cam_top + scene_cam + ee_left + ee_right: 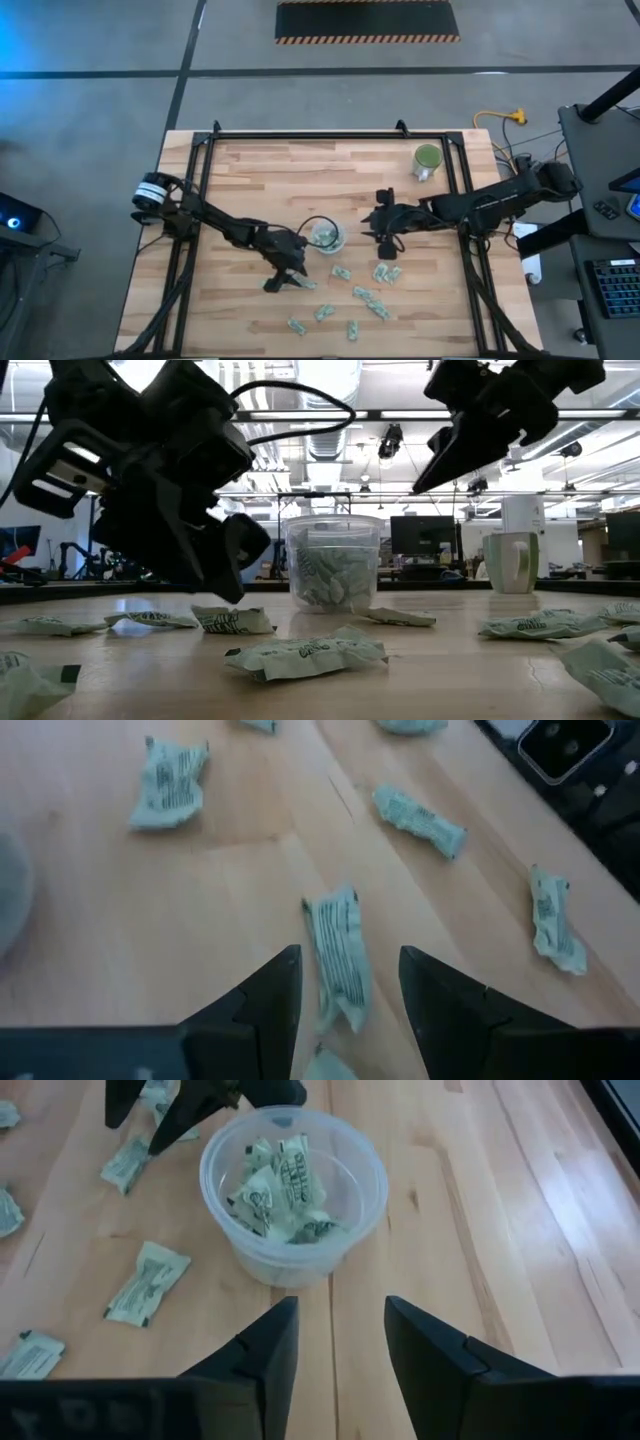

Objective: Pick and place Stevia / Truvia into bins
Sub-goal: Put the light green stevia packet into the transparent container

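The left gripper [350,982] was held with fingers apart over a packet [338,956], whose long axis was aligned with the gap. The cup [326,236], at two o'clock from it, already held packets. The right gripper [340,1340], also parted and empty, was poised beside the cup.

We see a small round clear cup [326,237] standing upright near the middle of the table [240,170]. A few pale green and white packets [282,1192] lie heaped inside it. More packets [361,294] lie flat and loose on the wood — spread between the cup and the table's front edge. They look crinkled, each with dark print. One packet [338,955] lies apart from the rest.
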Controlling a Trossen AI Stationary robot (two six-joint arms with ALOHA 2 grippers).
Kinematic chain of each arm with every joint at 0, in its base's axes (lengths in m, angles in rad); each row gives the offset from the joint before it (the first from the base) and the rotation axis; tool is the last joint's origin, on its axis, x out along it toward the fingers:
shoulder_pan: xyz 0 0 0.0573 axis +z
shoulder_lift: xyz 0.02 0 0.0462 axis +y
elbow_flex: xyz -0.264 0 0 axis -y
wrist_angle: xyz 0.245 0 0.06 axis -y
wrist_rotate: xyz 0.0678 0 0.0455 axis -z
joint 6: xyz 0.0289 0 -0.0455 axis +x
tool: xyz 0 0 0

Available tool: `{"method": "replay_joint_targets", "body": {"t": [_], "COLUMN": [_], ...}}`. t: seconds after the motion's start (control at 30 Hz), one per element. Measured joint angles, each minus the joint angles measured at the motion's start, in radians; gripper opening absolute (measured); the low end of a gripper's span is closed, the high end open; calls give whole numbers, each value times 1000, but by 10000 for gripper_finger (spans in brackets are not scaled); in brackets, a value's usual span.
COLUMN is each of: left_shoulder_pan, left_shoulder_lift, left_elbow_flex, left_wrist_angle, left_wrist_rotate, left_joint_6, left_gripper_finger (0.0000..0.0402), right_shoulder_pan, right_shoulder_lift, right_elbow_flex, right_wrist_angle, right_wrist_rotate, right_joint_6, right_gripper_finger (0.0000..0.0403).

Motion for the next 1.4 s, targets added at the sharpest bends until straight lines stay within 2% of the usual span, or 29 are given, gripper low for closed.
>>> {"method": "replay_joint_targets", "body": {"t": [0.5,0.63,0.87,1.07,1.2,1.3,1.4], "left_shoulder_pan": [-1,-1,0,0,0,-1,-1], "left_shoulder_lift": [57,53,49,27,-48,-135,-216], "left_elbow_flex": [6,3,1,0,0,1,0], "left_wrist_angle": [13,9,-4,-10,-1,8,9], "left_wrist_rotate": [-6,-9,-7,0,-10,-103,-341], "left_joint_6": [27,28,51,51,74,129,153], "left_gripper_finger": [149,116,15,10,10,10,10], "right_shoulder_pan": [0,0,0,0,0,0,0], "right_shoulder_lift": [2,1,1,1,1,1,1], "right_elbow_flex": [-8,-8,-10,-10,-10,-10,-14], "right_wrist_angle": [-2,-3,-3,-3,-8,-42,-74], "right_wrist_rotate": [15,15,15,15,16,16,15], "right_joint_6": [4,2,0,0,0,12,60], "right_gripper_finger": [116,112,103,95,93,95,95]}}
